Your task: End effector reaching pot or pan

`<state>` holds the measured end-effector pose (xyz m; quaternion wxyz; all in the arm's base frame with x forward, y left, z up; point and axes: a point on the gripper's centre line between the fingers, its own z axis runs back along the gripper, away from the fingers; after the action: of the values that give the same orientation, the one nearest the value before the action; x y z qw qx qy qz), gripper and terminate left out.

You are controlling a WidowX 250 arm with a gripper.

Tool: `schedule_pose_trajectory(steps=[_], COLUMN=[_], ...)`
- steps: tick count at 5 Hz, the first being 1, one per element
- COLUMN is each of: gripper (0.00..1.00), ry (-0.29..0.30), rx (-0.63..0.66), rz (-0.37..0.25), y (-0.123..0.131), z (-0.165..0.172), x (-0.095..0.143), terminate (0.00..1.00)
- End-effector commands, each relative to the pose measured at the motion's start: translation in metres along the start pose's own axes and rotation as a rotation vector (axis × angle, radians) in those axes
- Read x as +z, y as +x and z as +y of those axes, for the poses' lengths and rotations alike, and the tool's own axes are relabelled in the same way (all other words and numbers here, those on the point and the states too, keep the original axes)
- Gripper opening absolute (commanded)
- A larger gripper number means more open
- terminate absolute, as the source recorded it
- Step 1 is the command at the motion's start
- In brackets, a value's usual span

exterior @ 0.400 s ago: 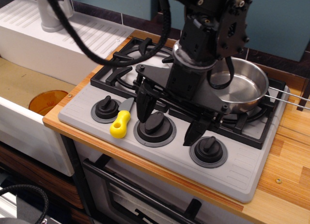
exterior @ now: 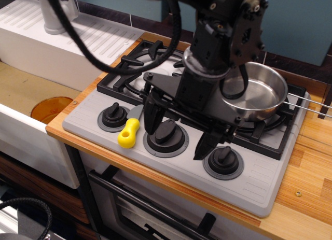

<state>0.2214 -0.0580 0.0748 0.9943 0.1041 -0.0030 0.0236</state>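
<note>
While end effector (exterior: 179, 131) hangs fingers spread over knobs (exterior: 166, 136), saucepan (exterior: 258, 92) behind; yellow-handled tool (exterior: 129, 131) beside.

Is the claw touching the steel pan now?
Apart. The only view shows the open claw over the middle knob, its tips well left of the pan.

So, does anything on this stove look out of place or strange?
Yes: a yellow-handled tool lies on the grey knob panel between the left knob and the middle knob, not a usual resting place. The saucepan sits upright on the right burner, and nothing looks spilled or damaged.
</note>
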Motion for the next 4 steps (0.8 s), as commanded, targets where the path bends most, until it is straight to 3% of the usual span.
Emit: schedule_pose_trajectory(steps=[1, 3, 4], gripper=[1.00, 1.00, 1.00], ry=[-0.021, -0.061, -0.050], rx=[0.068, 0.092, 0.098], rz=[0.042, 0.079, 0.078], y=[0.025, 0.042, 0.056], z=[-0.019, -0.027, -0.028], x=[0.041, 0.057, 0.056], terminate=[0.00, 0.00, 0.00])
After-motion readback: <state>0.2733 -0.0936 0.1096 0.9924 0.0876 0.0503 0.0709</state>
